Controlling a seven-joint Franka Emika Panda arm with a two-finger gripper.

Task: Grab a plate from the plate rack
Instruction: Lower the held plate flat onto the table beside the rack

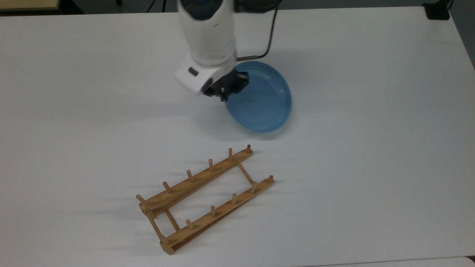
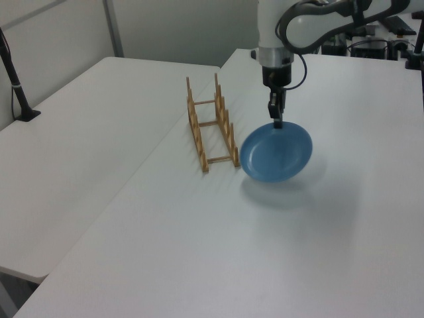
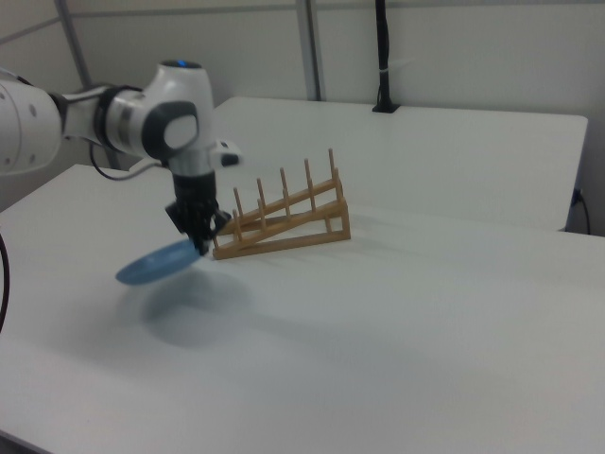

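Observation:
The light blue plate (image 1: 261, 100) hangs nearly level just above the white table, clear of the rack. My gripper (image 1: 223, 94) is shut on its rim at the top view's left edge of the plate. In the left view the gripper (image 2: 276, 121) points straight down onto the plate's (image 2: 278, 156) far rim. The right view has the plate (image 3: 153, 266) tilted slightly, held at its right rim by the gripper (image 3: 200, 248). The wooden plate rack (image 1: 206, 196) stands on the table with no plate between its pegs, to the left view's left of the plate (image 2: 212, 129) and just behind it in the right view (image 3: 284, 222).
A black clamp (image 1: 438, 11) sits at the table's far right corner in the top view. A black post (image 2: 14, 76) stands at the left view's left edge. A cable (image 1: 269, 40) trails from the wrist. Bare white table (image 1: 371, 167) surrounds the rack and plate.

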